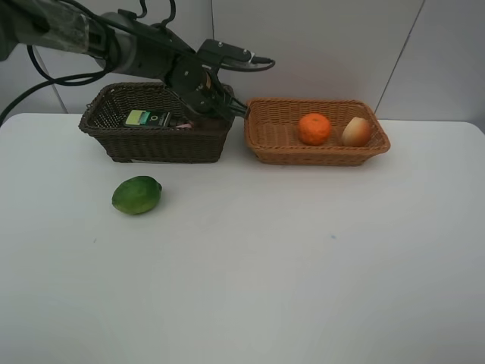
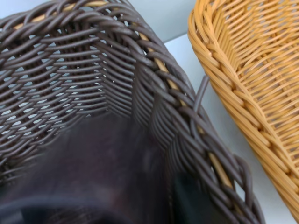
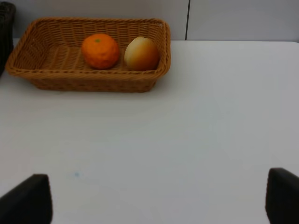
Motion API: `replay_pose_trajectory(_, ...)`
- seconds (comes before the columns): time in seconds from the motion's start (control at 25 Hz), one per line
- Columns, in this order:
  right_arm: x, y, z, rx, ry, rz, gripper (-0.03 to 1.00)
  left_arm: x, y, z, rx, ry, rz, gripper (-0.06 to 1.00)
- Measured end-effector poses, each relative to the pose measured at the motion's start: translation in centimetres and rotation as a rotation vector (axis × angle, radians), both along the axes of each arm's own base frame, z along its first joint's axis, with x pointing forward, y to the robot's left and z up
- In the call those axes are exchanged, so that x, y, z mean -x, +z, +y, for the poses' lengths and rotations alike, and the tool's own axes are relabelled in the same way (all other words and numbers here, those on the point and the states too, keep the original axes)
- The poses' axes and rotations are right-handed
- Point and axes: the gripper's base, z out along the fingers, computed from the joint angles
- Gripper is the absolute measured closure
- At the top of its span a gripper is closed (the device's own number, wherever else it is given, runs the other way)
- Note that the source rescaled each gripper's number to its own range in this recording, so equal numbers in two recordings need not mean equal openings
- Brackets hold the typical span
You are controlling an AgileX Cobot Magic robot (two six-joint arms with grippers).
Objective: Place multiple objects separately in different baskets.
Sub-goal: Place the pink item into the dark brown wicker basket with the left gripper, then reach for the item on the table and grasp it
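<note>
From the high camera, the left tool (image 1: 203, 102) dips into the dark brown basket (image 1: 114, 140) beside the green-labelled bottle (image 1: 148, 118); its jaw gap cannot be told. A lime (image 1: 137, 195) sits alone on the counter (image 1: 303, 265).

The left wrist view shows only dark weave, the tan basket's weave at the right and a blurred mauve shape.

In the right wrist view, the right tool (image 3: 159, 198) stands apart above the counter, and the tan basket (image 3: 46, 77) holds a tangerine (image 3: 100, 51) and an apple (image 3: 141, 53).

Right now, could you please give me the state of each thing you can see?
Lime: loose on the table.
Tangerine: in tan basket.
Apple: in tan basket, beside tangerine.
Flat bottle: lying in dark basket.
Left end effector: over dark basket; opening unclear.
Right end effector: open, empty.
</note>
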Motion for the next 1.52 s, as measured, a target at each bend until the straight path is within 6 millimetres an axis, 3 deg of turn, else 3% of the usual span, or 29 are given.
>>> replay_pose_trajectory(0.08, 0.0, 0.0, 0.0, 0.000, 0.000, 0.000, 0.00, 0.1, 0.1, 0.1, -0.021, -0.007, 0.000, 0.47)
replay_pose_trajectory(0.12, 0.0, 0.0, 0.0, 0.000, 0.000, 0.000, 0.00, 0.1, 0.1, 0.1, -0.021, -0.007, 0.000, 0.47)
replay_pose_trajectory(0.16, 0.0, 0.0, 0.0, 0.000, 0.000, 0.000, 0.00, 0.0, 0.7, 0.6, -0.046, -0.007, -0.004, 0.25)
replay_pose_trajectory(0.2, 0.0, 0.0, 0.0, 0.000, 0.000, 0.000, 0.00, 0.0, 1.0, 0.8, -0.053, -0.006, -0.007, 0.16)
replay_pose_trajectory(0.36, 0.0, 0.0, 0.0, 0.000, 0.000, 0.000, 0.00, 0.1, 2.2, 0.8, -0.040, -0.005, -0.029, 0.04)
replay_pose_trajectory(0.56, 0.0, 0.0, 0.0, 0.000, 0.000, 0.000, 0.00, 1.3, 5.2, 0.8, -0.076, 0.016, -0.009, 0.00)
replay_pose_trajectory(0.84, 0.0, 0.0, 0.0, 0.000, 0.000, 0.000, 0.00, 4.1, 8.2, 3.4, -0.217, 0.128, 0.160, 0.00)
replay_pose_trajectory(1.24, 0.0, 0.0, 0.0, 0.000, 0.000, 0.000, 0.00, 11.3, 7.0, 8.0, -0.243, 0.058, 0.290, -0.03)
replay_pose_trajectory(1.52, 0.0, 0.0, 0.0, 0.000, 0.000, 0.000, 0.00, 13.1, 5.1, 11.6, -0.267, 0.069, 0.375, -0.05)
